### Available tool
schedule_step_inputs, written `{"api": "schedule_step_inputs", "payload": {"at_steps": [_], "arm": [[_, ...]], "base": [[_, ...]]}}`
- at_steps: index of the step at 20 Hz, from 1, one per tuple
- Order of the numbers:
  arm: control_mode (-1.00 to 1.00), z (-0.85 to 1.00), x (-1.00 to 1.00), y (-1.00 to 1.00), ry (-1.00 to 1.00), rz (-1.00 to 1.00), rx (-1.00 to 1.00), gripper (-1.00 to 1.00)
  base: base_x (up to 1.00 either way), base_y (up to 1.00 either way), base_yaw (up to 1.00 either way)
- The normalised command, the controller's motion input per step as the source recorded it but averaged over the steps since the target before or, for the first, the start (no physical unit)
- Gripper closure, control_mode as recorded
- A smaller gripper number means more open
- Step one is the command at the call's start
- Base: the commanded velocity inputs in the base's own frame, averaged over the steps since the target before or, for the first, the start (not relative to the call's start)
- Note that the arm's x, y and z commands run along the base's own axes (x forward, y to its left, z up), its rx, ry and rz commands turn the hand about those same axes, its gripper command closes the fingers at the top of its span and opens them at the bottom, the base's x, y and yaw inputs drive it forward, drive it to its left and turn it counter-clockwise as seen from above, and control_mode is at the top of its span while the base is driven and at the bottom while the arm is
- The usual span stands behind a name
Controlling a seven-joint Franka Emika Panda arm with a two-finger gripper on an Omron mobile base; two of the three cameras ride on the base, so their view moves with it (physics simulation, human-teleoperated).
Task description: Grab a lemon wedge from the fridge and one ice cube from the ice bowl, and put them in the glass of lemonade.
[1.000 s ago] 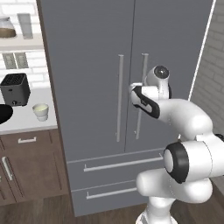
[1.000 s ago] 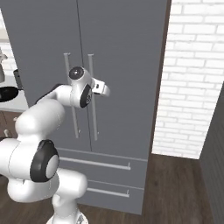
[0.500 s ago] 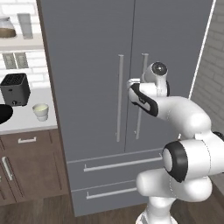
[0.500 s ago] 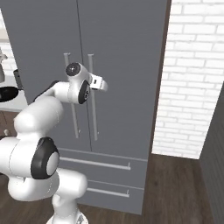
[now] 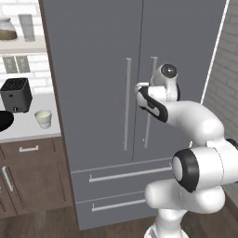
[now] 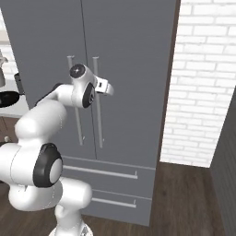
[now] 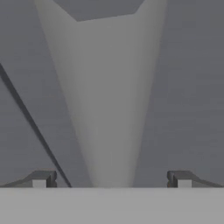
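I find the tall grey two-door fridge [image 5: 121, 93] shut, my gripper [image 7: 111, 178] spread wide astride its right door's slim handle [image 7: 105, 109]. The short whitish lemonade cup [image 5: 43, 118] waits on the counter; nothing fetched.

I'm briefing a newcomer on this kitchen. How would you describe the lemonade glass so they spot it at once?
Start at the tall grey fridge; the counter runs to its left. Near the fridge stands the glass of lemonade, a short whitish cup, paler and smaller than the black toaster behind it.
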Motion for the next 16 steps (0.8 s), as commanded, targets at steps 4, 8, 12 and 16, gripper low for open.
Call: {"api": "schedule_step_inputs", "payload": {"at_steps": [4, 8, 12, 16], "arm": [[-1.00, -0.09, 0.03, 0.00, -0.01, 0.00, 0.00, -1.00], [-1.00, 0.00, 0.08, 0.00, 0.00, 0.00, 0.00, 1.00], [-1.00, 0.00, 0.07, 0.00, 0.02, 0.00, 0.00, 1.00], [-1.00, 0.00, 0.02, 0.00, 0.04, 0.00, 0.00, 1.00]], "base": [[0.00, 0.00, 0.00], [0.00, 0.00, 0.00], [0.00, 0.00, 0.00], [0.00, 0.00, 0.00]]}}
